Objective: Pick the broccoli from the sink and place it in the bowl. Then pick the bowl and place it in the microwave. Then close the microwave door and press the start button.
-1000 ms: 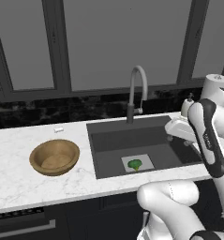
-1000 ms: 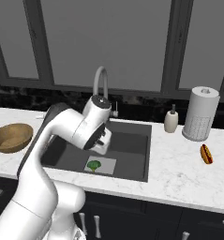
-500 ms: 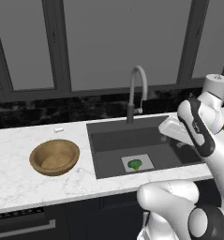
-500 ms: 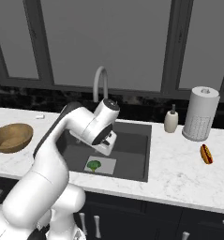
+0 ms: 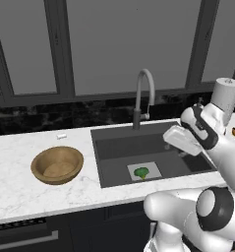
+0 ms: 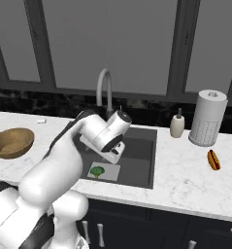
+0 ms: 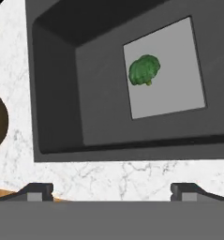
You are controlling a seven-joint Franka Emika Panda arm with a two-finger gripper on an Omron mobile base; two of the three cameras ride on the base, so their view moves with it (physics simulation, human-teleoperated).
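Observation:
The broccoli (image 5: 141,172) (image 6: 97,170) (image 7: 144,70) lies on a pale square mat on the floor of the dark sink (image 5: 114,162) (image 6: 144,160) (image 7: 57,93). To the sink's left, the wooden bowl (image 5: 57,165) (image 6: 11,142) stands empty on the marble counter. My gripper (image 6: 112,156) (image 7: 111,191) hangs above the sink's right part, well above the broccoli and off to its side. It is open, its fingertips (image 7: 37,190) wide apart with nothing between them. The microwave and its door are out of view.
A tall curved faucet (image 5: 143,93) (image 6: 105,90) rises behind the sink. On the counter to the right stand a soap bottle (image 6: 177,125) and a paper towel roll (image 5: 226,96) (image 6: 208,118), with a hot dog (image 6: 213,159) in front of them. Dark windows run along the back wall.
The arm has swung and turned, bringing the hand slightly lower and further over the sink's right side. The gripper stays open. Broccoli and bowl have not moved.

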